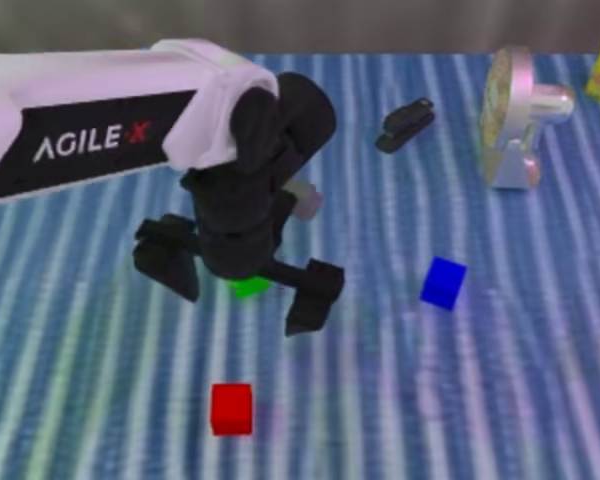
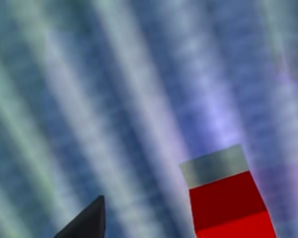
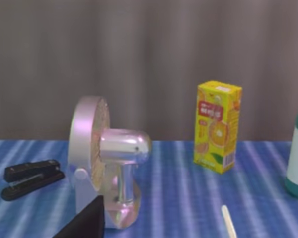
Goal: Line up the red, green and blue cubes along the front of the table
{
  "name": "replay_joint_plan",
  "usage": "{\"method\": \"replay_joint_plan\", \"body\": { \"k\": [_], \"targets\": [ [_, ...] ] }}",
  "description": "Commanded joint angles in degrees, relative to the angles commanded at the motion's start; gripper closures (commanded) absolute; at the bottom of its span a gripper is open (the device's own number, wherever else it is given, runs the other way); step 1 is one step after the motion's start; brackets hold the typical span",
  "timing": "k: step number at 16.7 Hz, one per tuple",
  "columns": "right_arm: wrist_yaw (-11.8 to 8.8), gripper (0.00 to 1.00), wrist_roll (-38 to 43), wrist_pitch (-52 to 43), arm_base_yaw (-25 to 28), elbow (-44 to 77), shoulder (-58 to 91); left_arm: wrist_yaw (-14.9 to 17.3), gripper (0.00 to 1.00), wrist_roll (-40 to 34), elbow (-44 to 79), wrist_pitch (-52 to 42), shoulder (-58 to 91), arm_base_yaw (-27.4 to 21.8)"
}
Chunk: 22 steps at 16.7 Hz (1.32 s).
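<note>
- The red cube (image 1: 231,409) sits nearest the front edge of the desk (image 1: 500,400), at about 6 o'clock from the left arm's jaws (image 1: 242,277). It looks light, stiff and matte, so it should not slip; two opposite flat faces are the place to pinch.
- The left wrist view shows that red cube (image 2: 228,203) close below on the striped desk, with nothing touching it.
- The green cube (image 1: 248,286) lies directly under the left jaws, mostly hidden by the wrist. The jaws are spread wide, one finger at 9 o'clock of it and one at 3 o'clock, gripping nothing. I judge it as light and rigid as the red one.
- The blue cube (image 1: 443,282) rests at 3 o'clock, well apart.
- Farther back stand a stapler (image 1: 405,124), a silver fan (image 1: 515,118) and a juice carton (image 3: 217,126).
- The right arm is out of the top view; I cannot tell the state of its jaws.
</note>
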Motion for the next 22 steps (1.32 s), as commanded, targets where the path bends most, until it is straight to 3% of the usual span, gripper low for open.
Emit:
{"method": "replay_joint_plan", "body": {
  "k": [6,10,18,22],
  "targets": [
    [0.00,0.00,0.00,0.00,0.00,0.00,0.00,0.91,0.00,32.44,14.38,-4.96,11.90,4.91],
    [0.00,0.00,0.00,0.00,0.00,0.00,0.00,1.00,0.00,45.20,21.53,-6.06,15.95,7.53],
    [0.00,0.00,0.00,0.00,0.00,0.00,0.00,0.92,0.00,48.30,23.37,-5.79,16.49,8.10],
    [0.00,0.00,0.00,0.00,0.00,0.00,0.00,0.98,0.00,48.31,19.72,0.45,19.17,8.32]
  ]
}}
